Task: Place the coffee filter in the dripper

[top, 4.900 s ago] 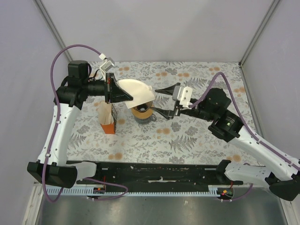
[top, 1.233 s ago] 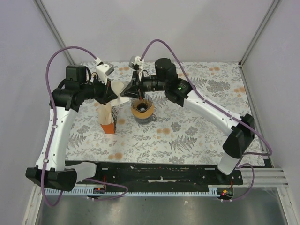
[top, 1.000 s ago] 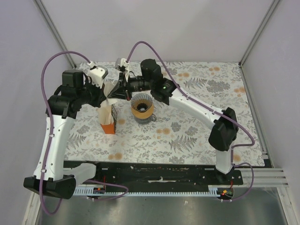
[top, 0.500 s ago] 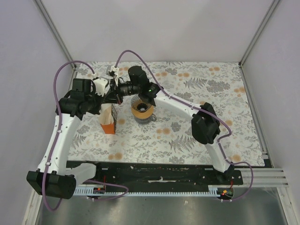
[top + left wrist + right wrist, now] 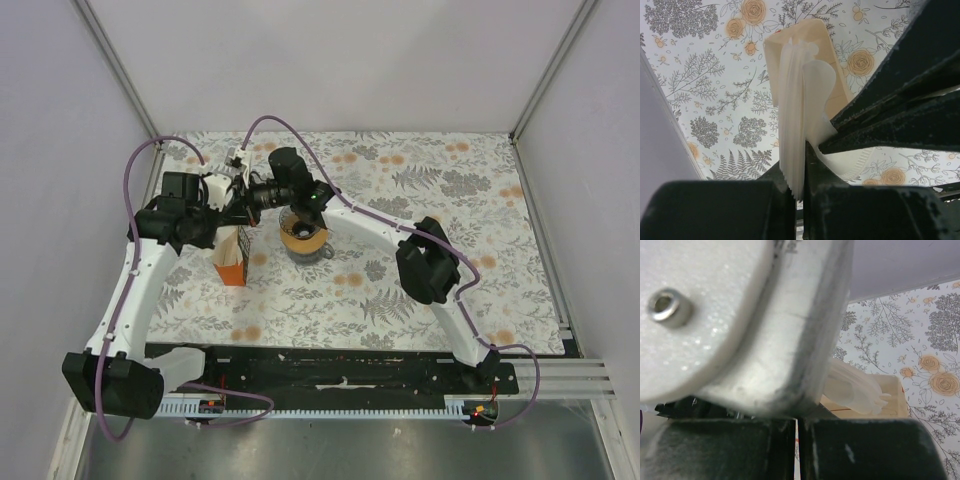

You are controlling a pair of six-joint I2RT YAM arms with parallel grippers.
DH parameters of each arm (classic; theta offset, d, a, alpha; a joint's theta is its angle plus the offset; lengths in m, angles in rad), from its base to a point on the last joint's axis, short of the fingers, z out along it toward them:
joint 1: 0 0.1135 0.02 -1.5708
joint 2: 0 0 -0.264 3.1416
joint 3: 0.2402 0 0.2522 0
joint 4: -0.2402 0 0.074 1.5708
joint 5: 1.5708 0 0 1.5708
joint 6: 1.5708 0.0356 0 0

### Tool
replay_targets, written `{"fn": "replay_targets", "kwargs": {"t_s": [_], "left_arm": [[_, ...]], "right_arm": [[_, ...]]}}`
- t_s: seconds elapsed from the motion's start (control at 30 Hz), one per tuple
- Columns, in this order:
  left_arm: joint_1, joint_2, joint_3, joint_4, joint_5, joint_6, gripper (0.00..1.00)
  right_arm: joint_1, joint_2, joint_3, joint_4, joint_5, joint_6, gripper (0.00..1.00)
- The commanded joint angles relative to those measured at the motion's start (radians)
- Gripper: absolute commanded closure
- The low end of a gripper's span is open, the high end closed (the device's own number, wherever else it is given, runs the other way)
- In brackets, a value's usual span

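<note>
The white coffee filter (image 5: pixel 792 125) stands edge-on in my left gripper (image 5: pixel 799 197), which is shut on its serrated lower edge. My right gripper (image 5: pixel 826 145) reaches in from the right, shut, with its tips pinching one bent-out layer of the filter. From above, the left gripper (image 5: pixel 228 207) and right gripper (image 5: pixel 243 197) meet over the packet, left of the orange dripper (image 5: pixel 303 236). The filter barely shows there. In the right wrist view the shut right gripper (image 5: pixel 796 440) sits under the left gripper's pale housing (image 5: pixel 740 315), with the filter (image 5: pixel 855 390) beyond.
An orange-and-tan paper packet (image 5: pixel 232 262) stands upright under the two grippers; it shows as a tan box (image 5: pixel 825 50) behind the filter. The dripper rests on a glass cup. A floral cloth (image 5: pixel 450 250) covers the table, with grey walls around it.
Both grippers have moved left together with the filter, from beside the dripper to above the packet. The right arm has stretched further left across the dripper.
</note>
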Motion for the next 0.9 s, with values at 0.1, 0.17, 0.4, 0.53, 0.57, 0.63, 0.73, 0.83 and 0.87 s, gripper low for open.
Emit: {"fn": "replay_targets", "kwargs": {"t_s": [0.1,0.17,0.4,0.53,0.57,0.63,0.73,0.83,0.87], "left_arm": [[-0.003,0.035,-0.027,0.003,0.055,0.039,0.96],[-0.003,0.038,-0.025,-0.001,0.087,0.043,0.89],[-0.003,0.029,-0.019,-0.012,0.112,0.057,0.76],[-0.004,0.020,-0.018,-0.027,0.119,0.065,0.71],[-0.003,0.015,-0.016,-0.030,0.123,0.068,0.69],[-0.003,0.011,-0.015,-0.035,0.121,0.071,0.65],[-0.003,0.007,-0.010,-0.038,0.118,0.074,0.59],[-0.003,0.004,-0.002,-0.040,0.124,0.075,0.56],[-0.003,0.006,-0.002,-0.040,0.133,0.075,0.55]], "right_arm": [[0.003,0.004,0.048,0.031,0.019,-0.014,1.00],[0.003,-0.002,0.039,0.024,0.024,-0.020,1.00],[0.003,-0.017,0.017,0.014,0.037,-0.045,1.00],[0.003,-0.025,0.016,0.005,0.040,-0.056,1.00],[0.001,-0.028,0.014,0.000,0.045,-0.060,1.00],[-0.002,-0.037,0.007,-0.002,0.048,-0.066,1.00],[-0.005,-0.054,-0.007,-0.005,0.056,-0.077,1.00],[-0.007,-0.066,-0.018,-0.009,0.060,-0.086,1.00],[-0.007,-0.072,-0.021,-0.009,0.060,-0.091,1.00]]}}
